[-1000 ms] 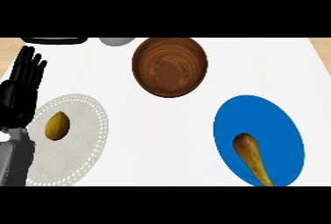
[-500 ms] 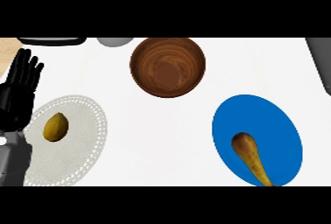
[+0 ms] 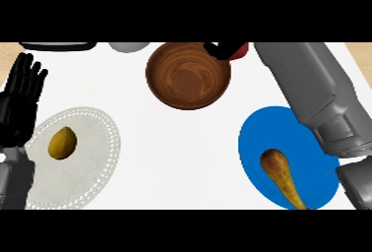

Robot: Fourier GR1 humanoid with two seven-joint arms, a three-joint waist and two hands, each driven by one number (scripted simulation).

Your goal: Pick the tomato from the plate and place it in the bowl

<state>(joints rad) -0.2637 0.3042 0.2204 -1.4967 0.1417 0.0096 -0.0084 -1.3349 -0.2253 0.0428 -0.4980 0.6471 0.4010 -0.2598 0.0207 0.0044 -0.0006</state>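
Observation:
A wooden bowl (image 3: pixel 187 75) stands at the back middle of the counter. At its far right rim is a red tomato (image 3: pixel 239 49), partly hidden by the black fingers of my right hand (image 3: pixel 216 48), which curl round it. My grey right forearm (image 3: pixel 314 93) runs up the right side, over the blue plate (image 3: pixel 266 129). On that plate lies a brown, long-necked vegetable (image 3: pixel 280 173). My left hand (image 3: pixel 20 96) rests open at the left edge, fingers up.
A white plate (image 3: pixel 98 129) at the front left carries a yellow-brown oval fruit (image 3: pixel 62 142). A grey round object (image 3: pixel 129 47) and a dark flat object (image 3: pixel 58 46) sit at the counter's far edge.
My right arm has come into view from the right and stretched to the bowl's far right rim, with the tomato in its hand. The left hand has not moved.

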